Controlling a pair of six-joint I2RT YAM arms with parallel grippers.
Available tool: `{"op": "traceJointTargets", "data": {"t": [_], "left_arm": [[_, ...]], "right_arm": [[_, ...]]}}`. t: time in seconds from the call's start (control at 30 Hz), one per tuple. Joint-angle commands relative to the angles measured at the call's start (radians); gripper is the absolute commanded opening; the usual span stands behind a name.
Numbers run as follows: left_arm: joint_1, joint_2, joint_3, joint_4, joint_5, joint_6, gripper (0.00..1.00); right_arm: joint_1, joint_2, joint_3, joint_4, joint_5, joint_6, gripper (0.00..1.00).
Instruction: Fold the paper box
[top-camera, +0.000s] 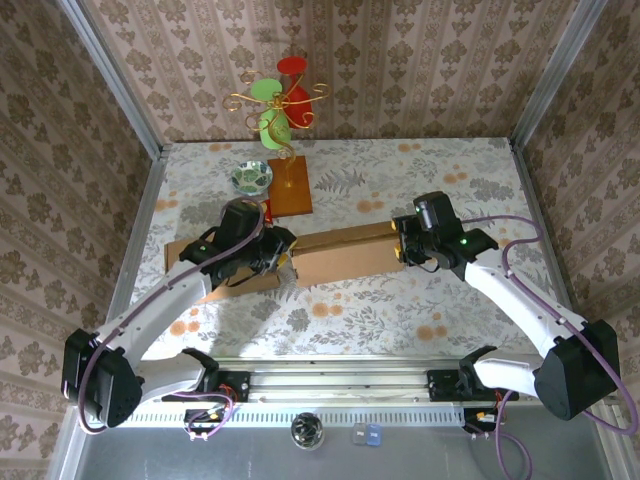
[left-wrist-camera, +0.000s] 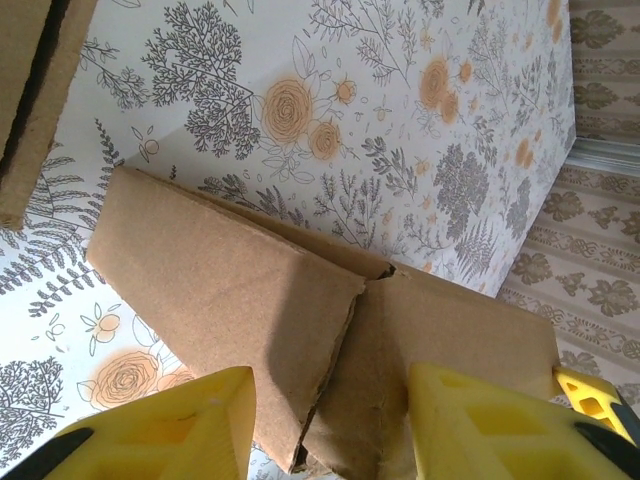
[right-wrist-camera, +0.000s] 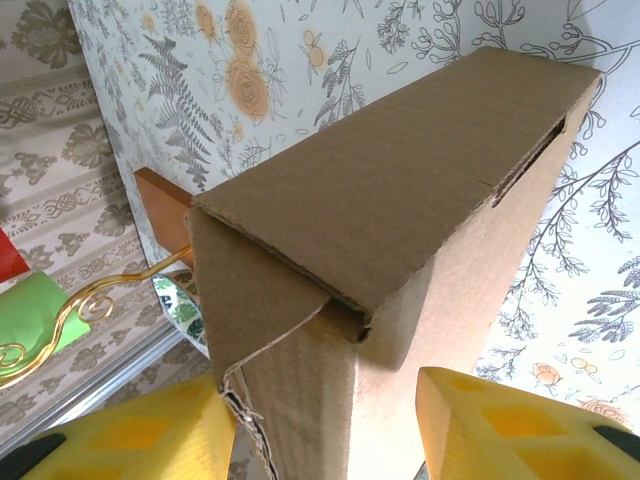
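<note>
Seen from above, one long brown paper box (top-camera: 340, 255) stands upright in the middle of a worktop (top-camera: 450, 180) covered in a grey and orange floral cloth, with patterned wallpaper on three sides. Two white robot arms reach in from the near edge, one to each end of the box. The left hand (top-camera: 278, 258) sits at the left end of the box, and a separate piece of cardboard lies under the left arm, toward the left wall. In the left wrist view its two yellow fingers (left-wrist-camera: 170, 425) stand either side of a raised cardboard flap with a creased, split fold; the cardboard spans the space between them, but I cannot tell whether they are pressing on it. A second edge of cardboard shows in the upper left corner of that view. The right hand (top-camera: 400, 247) is at the right end of the box. In the right wrist view its two yellow fingers (right-wrist-camera: 150, 435) pinch that end from both sides: the box stands upright between them as a narrow hollow sleeve, with one top flap folded over and a ragged torn edge against the left finger. Behind the box, at the far side of the worktop, stands one ornament (top-camera: 282, 95) of curled gold wire carrying two green pieces and red ones that overlap too much to count, mounted on one orange wooden base (top-camera: 290, 192). Just left of that base sits one small green-patterned glass bowl (top-camera: 250, 177)
</note>
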Motion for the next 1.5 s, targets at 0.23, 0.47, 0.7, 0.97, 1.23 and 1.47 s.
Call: {"op": "traceJointTargets", "data": {"t": [0.23, 0.47, 0.7, 0.97, 1.23, 1.47], "left_arm": [[0.007, -0.006, -0.098, -0.019, -0.004, 0.021, 0.37], [0.007, -0.011, -0.162, -0.014, -0.008, 0.059, 0.25], [0.006, -0.025, -0.180, -0.017, -0.019, 0.077, 0.21], [-0.001, -0.024, -0.166, -0.026, -0.026, 0.092, 0.20], [-0.010, -0.022, -0.153, -0.027, -0.036, 0.121, 0.20], [-0.011, -0.021, -0.153, -0.011, -0.035, 0.180, 0.20]], "right_arm": [[0.001, -0.023, -0.070, -0.073, 0.023, -0.018, 0.51], [-0.020, -0.048, -0.087, -0.103, 0.010, -0.035, 0.51], [-0.058, -0.076, 0.048, -0.187, 0.024, -0.215, 0.51], [-0.081, -0.088, -0.004, -0.125, -0.039, -0.230, 0.50], [-0.097, -0.004, -0.029, -0.145, -0.097, -0.256, 0.49], [-0.100, -0.096, -0.090, -0.132, -0.066, -0.258, 0.46]]}}
